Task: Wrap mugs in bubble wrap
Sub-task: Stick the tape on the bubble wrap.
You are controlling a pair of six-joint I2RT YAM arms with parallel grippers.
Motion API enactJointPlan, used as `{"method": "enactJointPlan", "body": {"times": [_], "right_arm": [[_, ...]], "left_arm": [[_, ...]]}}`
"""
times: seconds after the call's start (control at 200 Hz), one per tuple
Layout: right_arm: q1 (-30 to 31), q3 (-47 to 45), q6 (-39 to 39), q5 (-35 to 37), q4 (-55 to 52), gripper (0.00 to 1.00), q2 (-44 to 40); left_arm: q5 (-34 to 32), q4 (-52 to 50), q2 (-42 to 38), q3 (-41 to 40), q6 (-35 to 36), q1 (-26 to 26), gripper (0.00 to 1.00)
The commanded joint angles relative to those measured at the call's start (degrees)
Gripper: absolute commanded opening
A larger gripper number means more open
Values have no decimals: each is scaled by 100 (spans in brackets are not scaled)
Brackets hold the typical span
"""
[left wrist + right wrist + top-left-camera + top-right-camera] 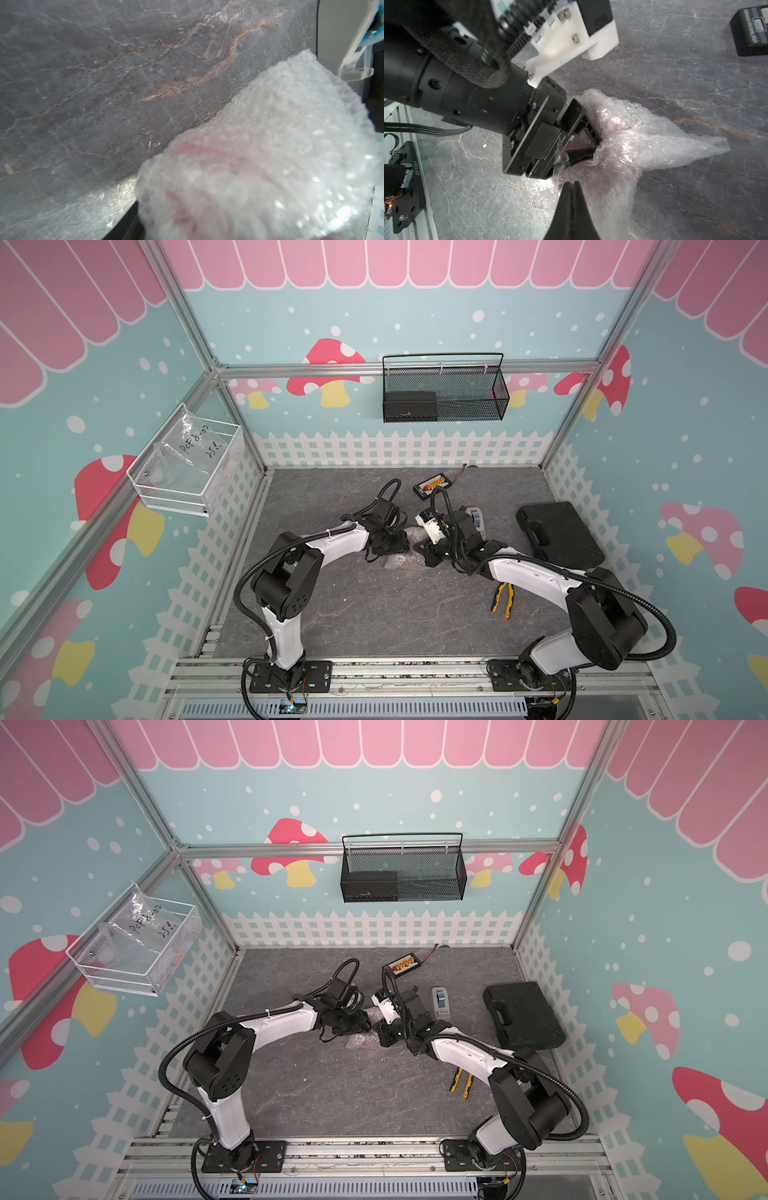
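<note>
**One red mug is hidden in one bubbly sheet**

Two black claws are counted, and they are met in the middle of one grey table (374,614) that looks like stone. One lumpy bundle is laid on the table between them. It is made of one clear, bumpy sheet of bubble wrap (643,141) crumpled round one small red mug (207,158). The mug is seen only as a pink glow through the plastic, so the way its mouth and handle point cannot be told. The bundle is fat at one end and squashed to a flat, pointed tail at the other. Its long side is laid roughly from the near edge toward the back wall, with the tail pointed to the back.

The left claw (588,141) is closed part way on the fat end, and the bubble wrap is squeezed between its three-cornered fingers. The right claw (572,184) is shut tight, tip against tip. The wrap is touched by its tips, but whether any plastic is pinched there cannot be told.

Also counted on the table:
- one black hard plastic case (561,535)
- one pair of yellow-and-black pliers (502,599)
- one grey tape holder (441,1002)
- one black board with orange plugs (430,488)

Two wire-mesh baskets are hung on the walls, one black basket (469,393) and one white basket (216,472).
</note>
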Motion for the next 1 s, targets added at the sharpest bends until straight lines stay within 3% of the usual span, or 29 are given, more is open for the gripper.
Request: {"method": "enactJointPlan", "body": {"times": [0.0, 0.18, 0.38, 0.565, 0.745, 0.996], "right_arm": [[-6, 73, 91, -236, 316, 0, -423], [9, -404, 282, -661, 346, 0, -1104], [21, -911, 277, -1325, 726, 0, -1324], [10, -811, 133, -769, 967, 0, -753], [-147, -322, 610, -204, 1334, 0, -61], [-356, 54, 1264, -432, 1894, 0, 633]], "left_arm": [[92, 85, -175, -54, 35, -36, 58], [92, 104, -182, -40, 35, -33, 58], [67, 131, -209, -71, 37, -36, 58], [145, 193, -244, -115, 21, -32, 58], [180, 235, -286, -172, 35, -33, 58], [215, 316, -310, -218, 30, -34, 57]]}}
